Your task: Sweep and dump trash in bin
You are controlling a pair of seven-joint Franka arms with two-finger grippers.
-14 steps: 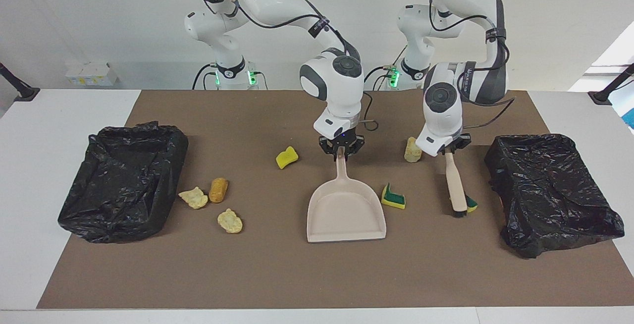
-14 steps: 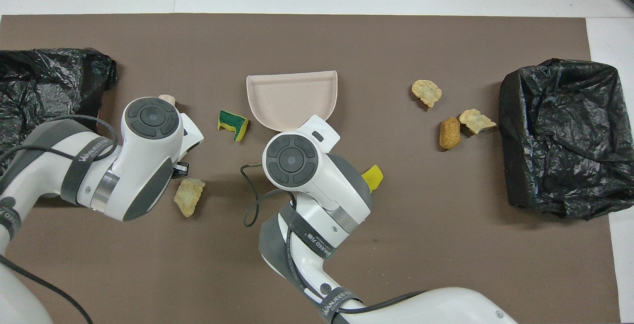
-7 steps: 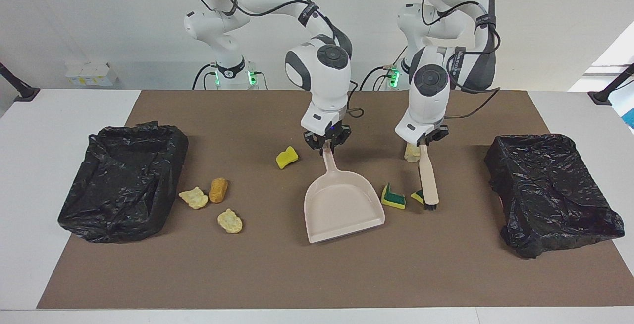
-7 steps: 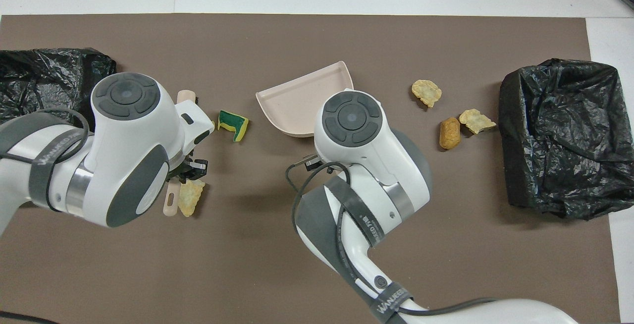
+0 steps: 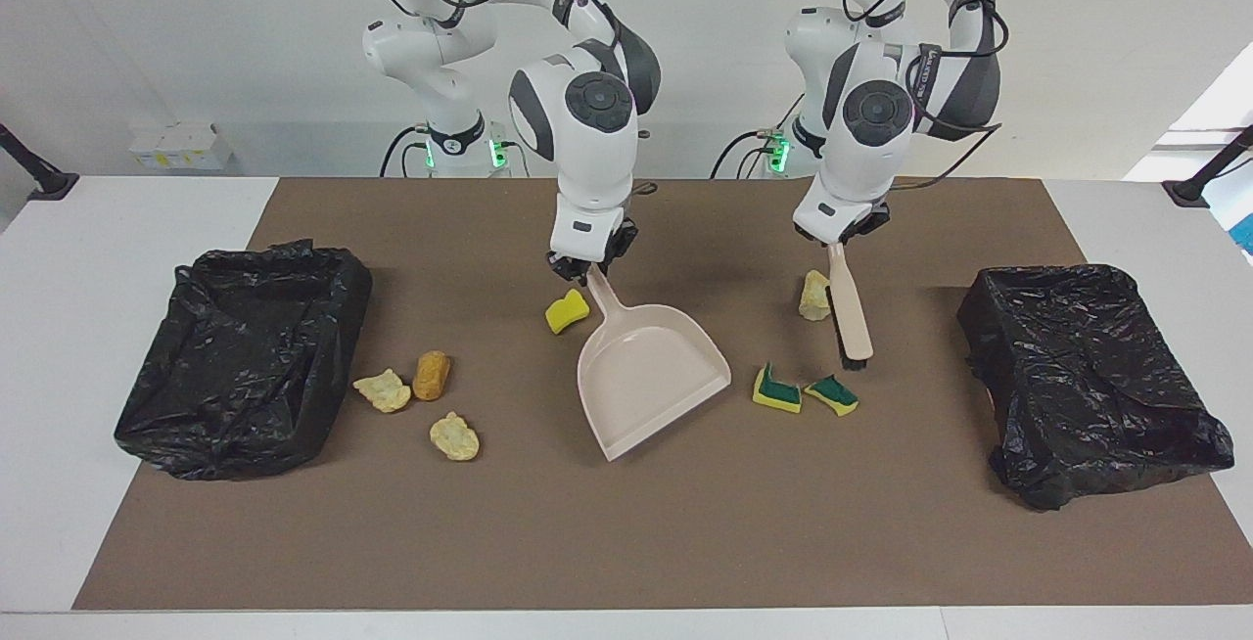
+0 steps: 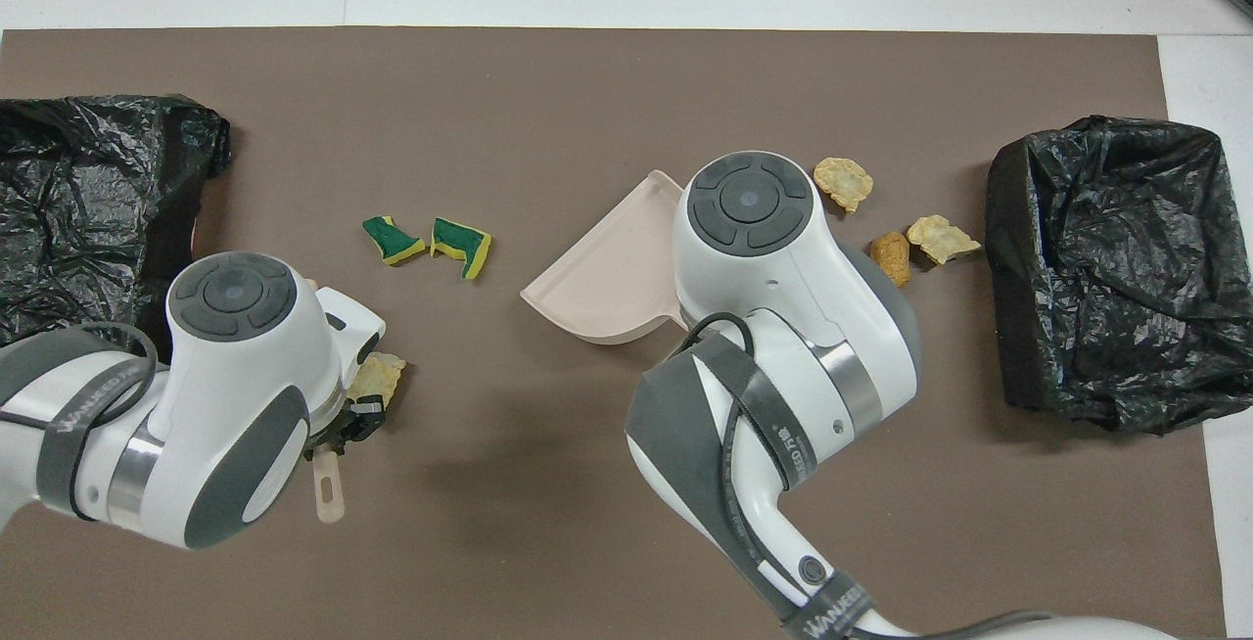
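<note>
Two grippers: both are clamped on a tool, and both tools look lifted off the mat.
Right gripper (image 5: 588,268): its jaws are shut tight on the handle of the beige dustpan (image 5: 651,376). The pan hangs tilted, over the middle of the brown mat (image 5: 626,542).
Left gripper (image 5: 839,237): its jaws are shut tight on the handle of the beige brush (image 5: 850,312). The bristles point down, over the mat near a pale lump (image 5: 812,296).
Trash near the brush: two green and yellow sponge bits (image 5: 778,389) (image 5: 833,394) lie side by side on the mat, between the pan and the brush.
Trash near the pan: one yellow sponge bit (image 5: 567,311) sits just beside the pan's handle.
Trash by the bin: two pale lumps (image 5: 383,390) (image 5: 455,436) and one orange-brown lump (image 5: 432,375) lie near the black bin (image 5: 245,356) at the right arm's end.
Other bin: a second black bin (image 5: 1091,381) sits at the left arm's end.
Step now: I think the sweeping is only starting. The pan is empty and all seven bits are on the mat.
Next move: I think the pan must go down flat with its open lip beside the two green bits. Then the brush must drop past them and push them in.
</note>
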